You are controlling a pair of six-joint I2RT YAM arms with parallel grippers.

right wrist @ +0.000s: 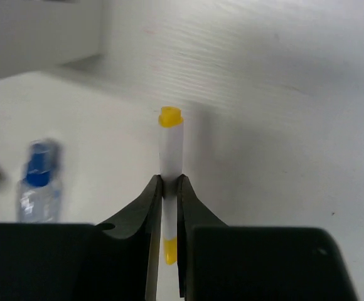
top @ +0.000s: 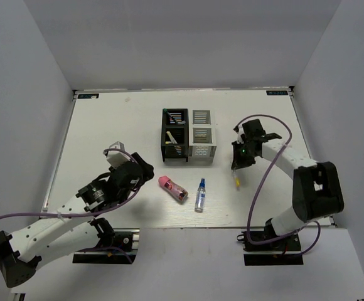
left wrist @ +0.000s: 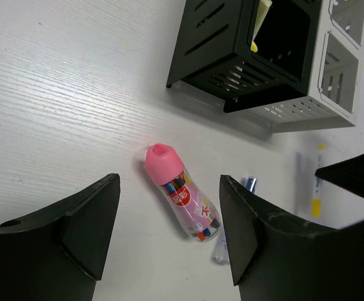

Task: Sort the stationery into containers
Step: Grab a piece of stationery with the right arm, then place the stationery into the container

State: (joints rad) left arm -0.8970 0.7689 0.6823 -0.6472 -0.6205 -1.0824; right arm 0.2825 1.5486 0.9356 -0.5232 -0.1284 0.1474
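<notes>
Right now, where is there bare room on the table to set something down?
Bare: the table's far left, between its edge and the black cups, and the strip behind the cups. Crowded: near centre, where the pink cylinder and bottle lie, and right of the silver cups, where the right gripper holds a pen.

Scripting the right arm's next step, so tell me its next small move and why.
Probably lift the white pen straight up. The right end effector is shut on it, it looks low over the table, and the mesh cups it belongs in stand to its left.
</notes>
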